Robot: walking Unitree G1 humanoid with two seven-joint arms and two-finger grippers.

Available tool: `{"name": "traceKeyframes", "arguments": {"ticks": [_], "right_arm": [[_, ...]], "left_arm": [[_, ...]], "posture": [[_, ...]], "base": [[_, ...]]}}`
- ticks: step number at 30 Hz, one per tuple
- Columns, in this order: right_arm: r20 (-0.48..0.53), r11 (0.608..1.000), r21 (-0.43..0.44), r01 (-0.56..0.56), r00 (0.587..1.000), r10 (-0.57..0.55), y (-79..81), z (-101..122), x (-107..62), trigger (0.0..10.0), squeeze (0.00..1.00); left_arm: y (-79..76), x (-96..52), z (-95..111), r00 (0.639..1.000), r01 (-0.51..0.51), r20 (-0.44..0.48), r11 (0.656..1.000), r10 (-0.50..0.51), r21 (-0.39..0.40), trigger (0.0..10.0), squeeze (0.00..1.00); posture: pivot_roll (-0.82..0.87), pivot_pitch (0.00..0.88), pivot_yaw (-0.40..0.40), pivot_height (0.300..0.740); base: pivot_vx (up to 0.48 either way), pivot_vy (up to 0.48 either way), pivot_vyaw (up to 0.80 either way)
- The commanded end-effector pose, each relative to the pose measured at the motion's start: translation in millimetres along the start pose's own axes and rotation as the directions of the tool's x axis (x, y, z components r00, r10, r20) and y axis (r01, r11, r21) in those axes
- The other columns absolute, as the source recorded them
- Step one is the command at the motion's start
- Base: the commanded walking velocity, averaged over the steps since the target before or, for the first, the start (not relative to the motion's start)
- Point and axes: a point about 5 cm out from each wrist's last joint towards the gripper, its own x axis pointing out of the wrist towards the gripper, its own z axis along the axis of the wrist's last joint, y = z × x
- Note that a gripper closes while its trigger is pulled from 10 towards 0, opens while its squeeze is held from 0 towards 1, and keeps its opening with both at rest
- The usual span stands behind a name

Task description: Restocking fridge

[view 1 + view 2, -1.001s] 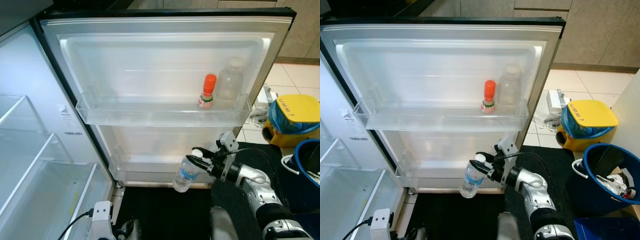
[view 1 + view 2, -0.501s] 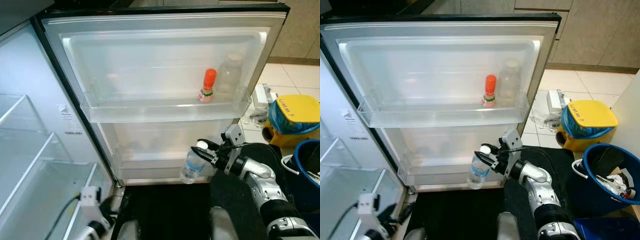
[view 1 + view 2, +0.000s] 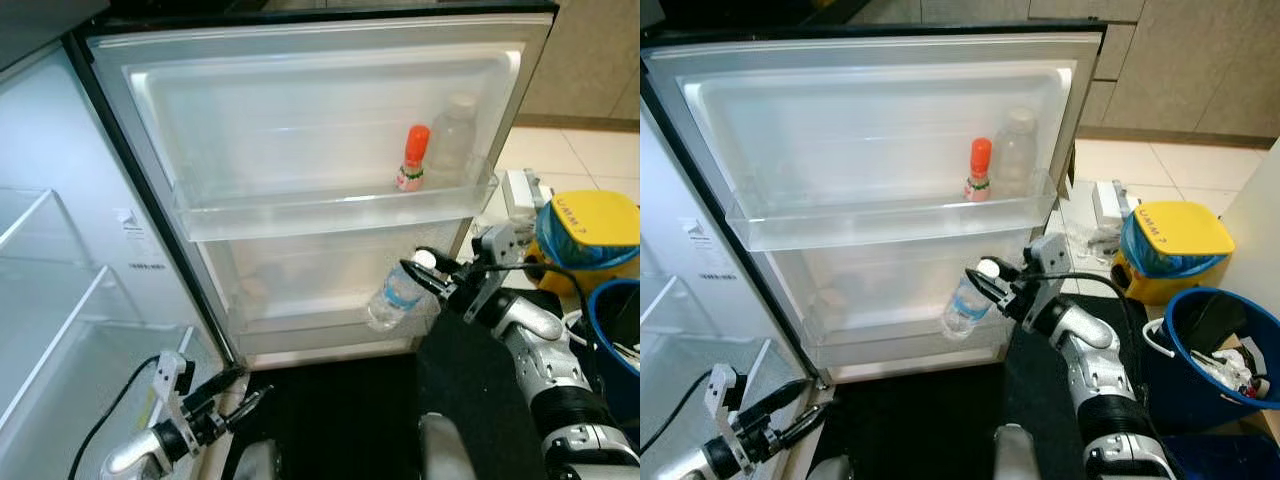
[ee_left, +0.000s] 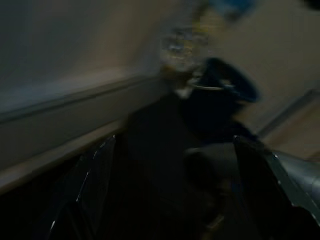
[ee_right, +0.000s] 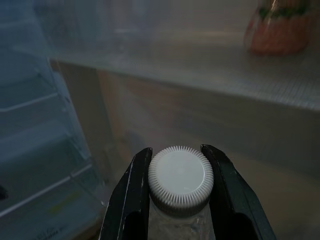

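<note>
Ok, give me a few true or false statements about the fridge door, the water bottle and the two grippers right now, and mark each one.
1. The right gripper grips the water bottle at its white cap. True.
2. The red-capped bottle stands in the lower door shelf. False: it stands in the upper door shelf.
3. The water bottle is held upright. False: it is tilted, with its base toward the lower door shelf.
4. The left gripper is low, near the fridge's bottom edge, holding nothing. True.
5. A yellow-lidded bin stands on the floor beyond the door. True.

Home kitchen: open fridge door [image 3: 300, 130], tiled floor [image 3: 1120, 165], wood cabinets [image 3: 1200, 70].
</note>
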Motion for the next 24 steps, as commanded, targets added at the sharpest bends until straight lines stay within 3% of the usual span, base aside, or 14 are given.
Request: {"name": "traceKeyframes", "arguments": {"ticks": [1,5,10,19,24], "right_arm": [[0.042,1.0,-0.005,0.004,0.999,-0.003,-2.4,10,3.1,10.0,0.0],[0.009,0.999,-0.05,0.013,1.0,-0.013,-4.5,10,3.7,10.0,0.0],[-0.071,0.985,-0.141,0.096,0.992,-0.106,-11.5,1,1.8,10.0,0.0],[-0.073,0.973,-0.146,0.182,0.978,-0.194,-16.8,-2,0.7,10.0,0.0],[-0.133,0.956,-0.151,0.252,0.953,-0.272,-18.1,-19,-3.6,10.0,0.0]], "left_arm": [[-6.4,2.7,-4,0.999,0.053,0.006,0.998,-0.053,-0.023,10.0,0.0],[-5.7,8.0,-1,0.999,0.039,0.02,0.999,-0.039,0.008,10.0,0.0],[0.3,6.3,5,0.999,-0.015,0.039,0.999,0.014,0.039,10.0,0.0],[2.5,3.9,15,0.998,-0.023,0.063,0.998,0.019,0.063,10.0,0.0],[4.6,7.8,25,0.996,-0.014,0.084,0.995,0.006,0.1,10.0,0.0]], "posture": [[-0.02,0.068,0.002,0.561],[-0.02,0.07,-0.001,0.561],[-0.03,0.07,-0.007,0.561],[-0.02,0.072,-0.005,0.561],[-0.02,0.071,-0.006,0.561]], "base": [[0.0,0.0,0.0],[0.0,0.0,0.0],[0.0,0.0,0.0],[0.0,0.0,0.0],[0.0,0.0,0.0]]}}
